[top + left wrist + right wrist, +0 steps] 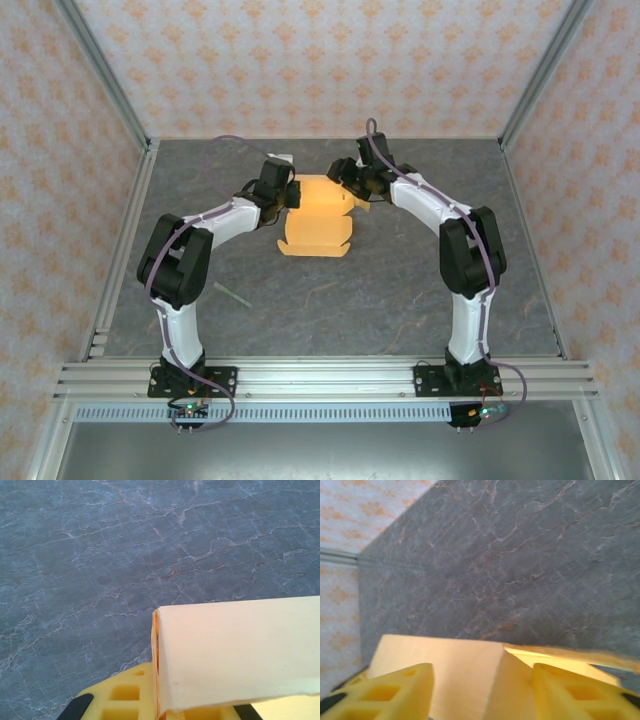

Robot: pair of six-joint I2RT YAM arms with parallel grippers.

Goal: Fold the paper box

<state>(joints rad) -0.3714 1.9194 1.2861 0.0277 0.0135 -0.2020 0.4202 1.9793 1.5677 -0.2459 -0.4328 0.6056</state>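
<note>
Left gripper (157,709): jaws pressed together, pinching the edge of a raised panel of the paper box (318,225). One yellow finger (120,696) sits just left of the fold line, and the pale panel runs rightward from the grip and covers the other finger. Right gripper (482,682): jaws spread wide, yellow fingers (400,690) well apart, and the box's creased panel lies in the gap and runs under both tips; cannot tell whether they touch it. From above, the box sits between the two grippers on the grey table (420,290), its flat part trailing toward the arm bases.
</note>
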